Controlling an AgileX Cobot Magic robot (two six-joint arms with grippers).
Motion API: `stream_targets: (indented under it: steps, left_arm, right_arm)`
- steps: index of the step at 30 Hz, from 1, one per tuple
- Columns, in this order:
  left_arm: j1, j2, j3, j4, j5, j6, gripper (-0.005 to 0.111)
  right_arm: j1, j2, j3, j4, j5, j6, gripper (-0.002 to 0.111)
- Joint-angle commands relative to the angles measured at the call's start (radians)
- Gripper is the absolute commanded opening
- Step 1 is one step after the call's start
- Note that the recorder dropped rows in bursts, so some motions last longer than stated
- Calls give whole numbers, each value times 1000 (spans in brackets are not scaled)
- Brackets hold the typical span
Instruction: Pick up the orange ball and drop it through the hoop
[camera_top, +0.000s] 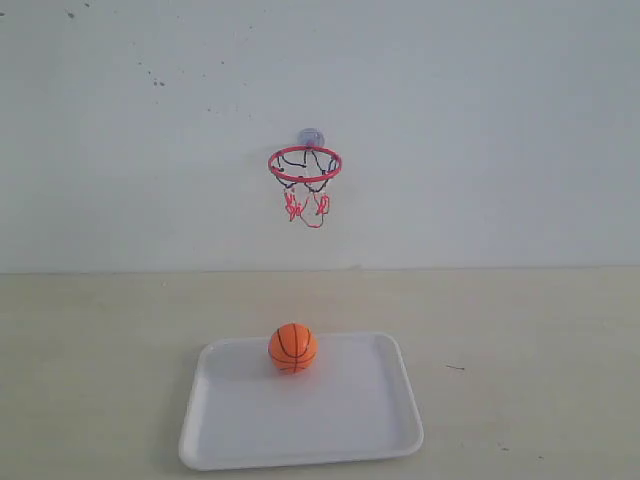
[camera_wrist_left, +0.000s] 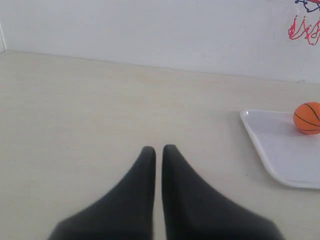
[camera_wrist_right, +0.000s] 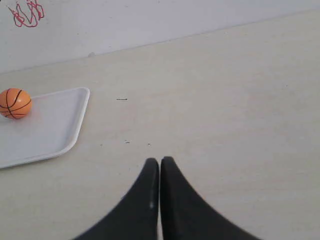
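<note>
While my left gripper (camera_wrist_left: 158, 150) hung closed and empty, the orange ball (camera_top: 293, 347) lay low at centre of the exterior frame on the white tray (camera_top: 330, 420), below the hoop (camera_top: 304, 165), seemingly no nearer to my right gripper (camera_wrist_right: 159, 162), likewise closed.

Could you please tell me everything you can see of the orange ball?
The orange ball is a small mini basketball, orange with thin black seam lines and a slightly glossy, rubbery look. It appears whole and round. It rests on the white tray, near the middle of the tray's edge on the hoop's side, roughly below the ring. Only the tray touches it; the left gripper and right gripper are both well away.
</note>
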Motion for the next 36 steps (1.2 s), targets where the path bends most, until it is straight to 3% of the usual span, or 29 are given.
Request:
stream_targets:
  steps: [1, 3, 8, 10, 15, 18, 27, 32, 36]
  left_arm:
    - [-4, 2, 4, -2, -6, -8, 4]
    - [-4, 2, 4, -6, -53, -8, 4]
    - [-4, 2, -298, -6, -69, 25, 4]
    - [-4, 2, -353, 15, -67, 27, 4]
    - [-4, 2, -358, 77, -98, 29, 4]
    - [-4, 2, -356, 96, -186, 29, 4]
    - [-4, 12, -356, -12, -283, -59, 4]
    - [-4, 278, -392, -25, -218, -105, 4]
    - [-4, 607, -525, -25, -89, -59, 4]
  right_arm:
    - [1, -5, 0, -10, -5, -5, 0]
    - [1, -5, 0, -10, -5, -5, 0]
    - [1, -5, 0, -10, -5, -5, 0]
    - [1, -5, 0, -10, -5, -5, 0]
    - [1, -5, 0, -10, -5, -5, 0]
    - [1, -5, 0, -10, -5, -5, 0]
    - [1, -5, 0, -10, -5, -5, 0]
    - [1, -5, 0, -10, -5, -5, 0]
    - [1, -5, 0, -10, -5, -5, 0]
